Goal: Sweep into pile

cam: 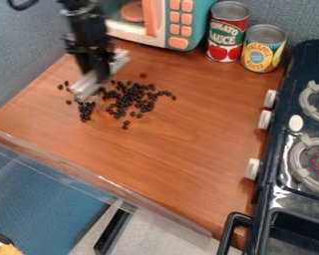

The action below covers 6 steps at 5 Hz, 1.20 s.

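The black gripper (101, 74) hangs over the upper left part of the wooden counter, shut on a pale, bar-like tool (89, 85). The tool slants from lower left to upper right, partly hidden behind the gripper. Small dark beans (130, 97) lie loosely spread to the right of and below the tool, densest just right of the gripper. A smaller cluster sits below the tool's lower end, and several single beans are scattered at the left and lower edges.
A teal toy microwave (189, 22) stands behind, with a tomato sauce can (227, 32) and a yellow can (262, 49) beside it. The dark toy stove (282, 149) borders the right side. A clear raised strip (89, 174) runs along the counter's front edge (122, 185).
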Tool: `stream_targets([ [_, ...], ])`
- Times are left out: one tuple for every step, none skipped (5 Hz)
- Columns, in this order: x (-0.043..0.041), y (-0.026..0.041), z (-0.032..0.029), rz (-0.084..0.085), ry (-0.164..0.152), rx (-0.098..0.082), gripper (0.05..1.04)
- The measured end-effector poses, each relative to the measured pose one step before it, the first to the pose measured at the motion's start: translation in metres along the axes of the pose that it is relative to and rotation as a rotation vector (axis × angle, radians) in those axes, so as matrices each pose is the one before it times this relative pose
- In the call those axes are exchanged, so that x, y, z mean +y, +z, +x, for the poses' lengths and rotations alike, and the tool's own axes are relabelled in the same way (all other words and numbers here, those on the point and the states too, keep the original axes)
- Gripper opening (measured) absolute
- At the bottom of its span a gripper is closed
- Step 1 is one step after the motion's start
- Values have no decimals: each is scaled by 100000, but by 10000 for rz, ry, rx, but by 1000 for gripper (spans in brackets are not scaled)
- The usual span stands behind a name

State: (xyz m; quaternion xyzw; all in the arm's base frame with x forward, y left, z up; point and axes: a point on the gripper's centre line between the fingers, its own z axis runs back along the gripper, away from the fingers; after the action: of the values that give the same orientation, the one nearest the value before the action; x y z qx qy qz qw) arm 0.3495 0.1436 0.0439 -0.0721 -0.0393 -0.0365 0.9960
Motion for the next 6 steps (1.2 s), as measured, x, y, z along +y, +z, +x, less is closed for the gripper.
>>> stream_targets([
  [3165,-365,-675,21,66,164,365],
  [2270,-163,-722,-37,-4,149,365],
  [1375,520,-459,-54,55,-57,365],
  [55,-77,-46,-19,-167,20,365],
  [375,-3,187,255,-155,-137,365],
  [309,-938,-670,347,6,120,365],
])
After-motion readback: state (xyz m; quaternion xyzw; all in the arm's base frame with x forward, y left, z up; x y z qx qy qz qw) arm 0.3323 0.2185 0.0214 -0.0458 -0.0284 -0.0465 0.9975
